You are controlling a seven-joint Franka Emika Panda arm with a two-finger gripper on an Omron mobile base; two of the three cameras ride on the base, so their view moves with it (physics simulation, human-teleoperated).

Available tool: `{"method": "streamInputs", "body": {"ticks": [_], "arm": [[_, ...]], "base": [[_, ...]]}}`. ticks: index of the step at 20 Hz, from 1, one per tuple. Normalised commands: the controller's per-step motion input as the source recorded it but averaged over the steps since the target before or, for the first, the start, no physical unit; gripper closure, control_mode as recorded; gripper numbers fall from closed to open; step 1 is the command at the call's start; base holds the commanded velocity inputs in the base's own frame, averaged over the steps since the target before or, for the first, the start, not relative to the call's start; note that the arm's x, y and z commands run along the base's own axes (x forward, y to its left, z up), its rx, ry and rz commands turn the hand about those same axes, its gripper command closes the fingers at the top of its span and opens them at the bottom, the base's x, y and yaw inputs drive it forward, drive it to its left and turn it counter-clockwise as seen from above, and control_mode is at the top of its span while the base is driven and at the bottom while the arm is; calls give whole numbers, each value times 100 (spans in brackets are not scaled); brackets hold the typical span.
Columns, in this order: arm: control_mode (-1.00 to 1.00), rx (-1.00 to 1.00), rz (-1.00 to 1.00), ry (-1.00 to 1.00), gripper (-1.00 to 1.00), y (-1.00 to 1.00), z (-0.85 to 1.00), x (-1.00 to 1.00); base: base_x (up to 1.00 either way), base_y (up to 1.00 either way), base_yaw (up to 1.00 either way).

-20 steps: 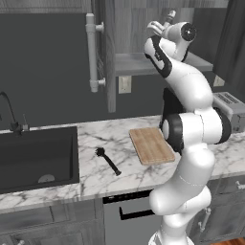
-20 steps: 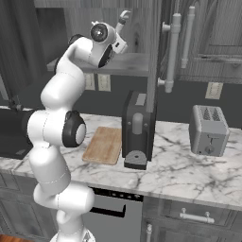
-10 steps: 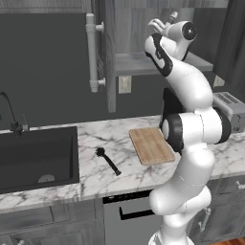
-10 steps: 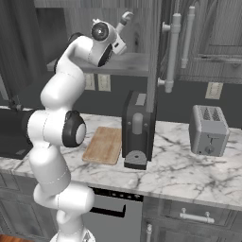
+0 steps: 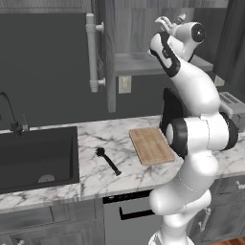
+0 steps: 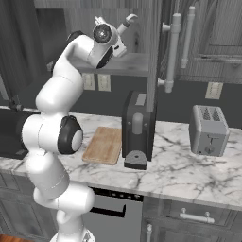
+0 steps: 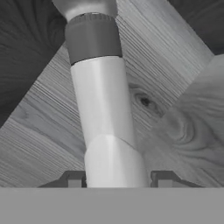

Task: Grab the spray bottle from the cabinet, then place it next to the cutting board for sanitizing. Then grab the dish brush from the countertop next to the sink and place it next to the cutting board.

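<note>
In the hand view the spray bottle (image 7: 103,109), pale grey-white with a darker collar, runs up from between my two fingertips, and the gripper (image 7: 116,178) is shut on its body. Behind it is the grey wood grain of the cabinet (image 7: 175,87). From the right base view the hand is up at the cabinet shelf (image 6: 130,64), with the bottle's white nozzle (image 6: 131,19) poking out above it. The cutting board (image 5: 150,145) lies flat on the marble countertop (image 5: 95,179). The black dish brush (image 5: 107,160) lies left of the board, near the sink (image 5: 36,155).
A black coffee machine (image 6: 137,130) stands right beside the board, with a toaster (image 6: 208,130) further right. The open cabinet door with its long white bar handle (image 5: 91,52) hangs left of the shelf. A dark faucet (image 5: 9,112) rises behind the sink.
The hand with the bottle has edged slightly sideways at the shelf. Nothing on the counter has moved.
</note>
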Motion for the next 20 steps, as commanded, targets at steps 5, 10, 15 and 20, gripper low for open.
{"method": "streamInputs", "body": {"ticks": [5,10,15,20], "arm": [[-100,11,-7,-12,100,2,0,-64],[-100,2,-9,-21,100,33,0,-84],[-100,2,-1,-10,100,9,6,-90],[-100,12,0,0,100,-6,17,-100]], "base": [[0,0,0],[0,0,0],[0,0,0],[0,0,0]]}}
